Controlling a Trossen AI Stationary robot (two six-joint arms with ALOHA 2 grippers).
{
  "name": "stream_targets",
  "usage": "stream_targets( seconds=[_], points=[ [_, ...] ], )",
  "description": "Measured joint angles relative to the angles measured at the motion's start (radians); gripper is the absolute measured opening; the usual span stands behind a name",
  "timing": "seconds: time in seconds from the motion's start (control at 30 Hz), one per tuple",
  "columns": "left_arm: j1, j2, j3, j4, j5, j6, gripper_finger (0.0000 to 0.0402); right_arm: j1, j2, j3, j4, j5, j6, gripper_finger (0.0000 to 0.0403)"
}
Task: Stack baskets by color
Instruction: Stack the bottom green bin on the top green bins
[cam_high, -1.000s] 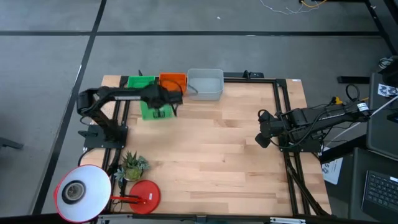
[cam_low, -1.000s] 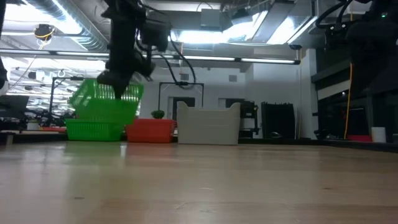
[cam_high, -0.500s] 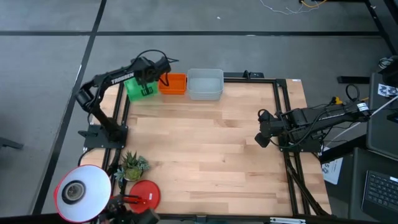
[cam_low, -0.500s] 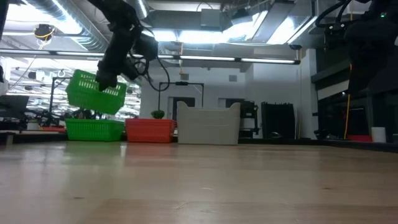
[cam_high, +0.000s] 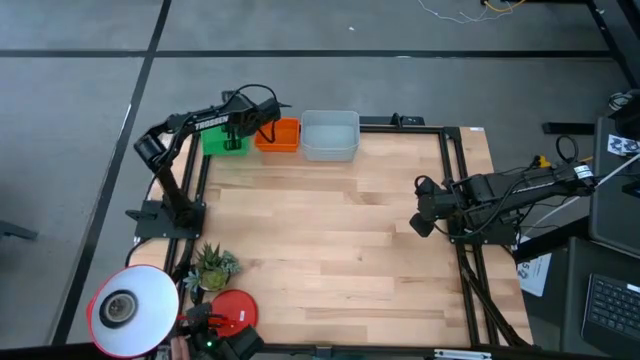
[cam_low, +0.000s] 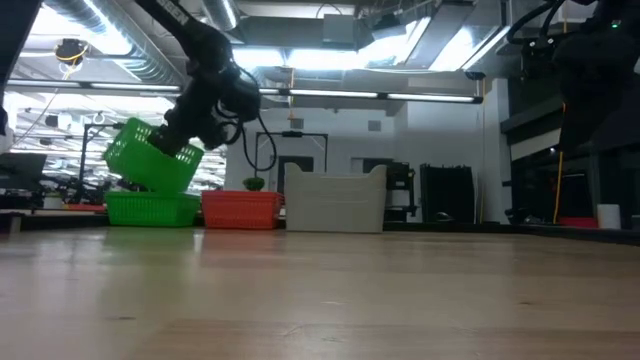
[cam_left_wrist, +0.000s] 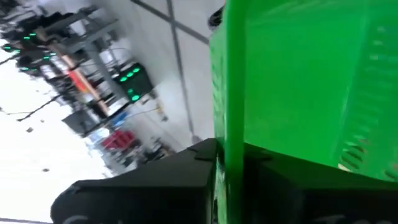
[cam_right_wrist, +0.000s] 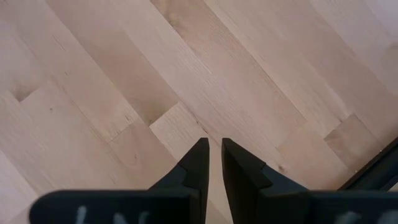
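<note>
At the table's far left corner my left gripper (cam_low: 183, 150) is shut on a bright green basket (cam_low: 148, 163) and holds it tilted just over another green basket (cam_low: 150, 208) that stands on the table. Whether the two touch, I cannot tell. From above the held basket (cam_high: 216, 140) covers the lower one. A red-orange basket (cam_high: 279, 136) and a light grey basket (cam_high: 330, 136) stand to the right along the far edge. My right gripper (cam_right_wrist: 211, 158) hovers over bare wood near the right edge, its fingers almost together, holding nothing. My left gripper pinches the green basket's side wall at its rim (cam_left_wrist: 231, 134), which stands edge-on between the two fingers, one finger on each face. The fingers slant down from above. The basket hangs tilted, its lower edge (cam_low: 135, 186) at the rim of the green basket beneath.
A lamp with a round red base (cam_high: 232, 312) and white shade (cam_high: 125, 310) stands at the near left corner beside a small potted plant (cam_high: 212, 267). Black frame rails (cam_high: 452, 170) run along the table's sides. The wooden middle (cam_high: 330, 240) is bare.
My left gripper has swung with the green basket from in front of the row toward the far left corner, turning as it went. It has then sunk a little, so the basket hangs tilted over the green basket on the table.
</note>
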Motion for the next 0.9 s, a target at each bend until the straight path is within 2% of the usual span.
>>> stream_targets(
  seconds=[0.4,0.53,0.63,0.8,0.9],
  points=[
    [-0.019,0.019,0.0,0.009,-0.045,0.006,0.0099,0.0,0.0,0.0,0.0,0.0,-0.009,0.0044],
    [-0.054,0.018,0.0,0.01,-0.146,-0.02,0.0107,0.0,0.0,0.0,0.0,0.001,-0.009,0.0044],
    [-0.085,0.018,0.001,0.01,-0.164,-0.055,0.0106,0.0,0.0,0.0,0.0,0.009,-0.01,0.0044],
    [-0.097,0.018,0.001,0.026,-0.244,-0.241,0.0106,0.0,0.0,0.0,0.0,0.009,-0.01,0.0044],
    [-0.08,0.02,0.001,0.043,-0.224,-0.353,0.0105,0.0,0.0,0.0,0.0,0.009,-0.01,0.0044]
  ],
)
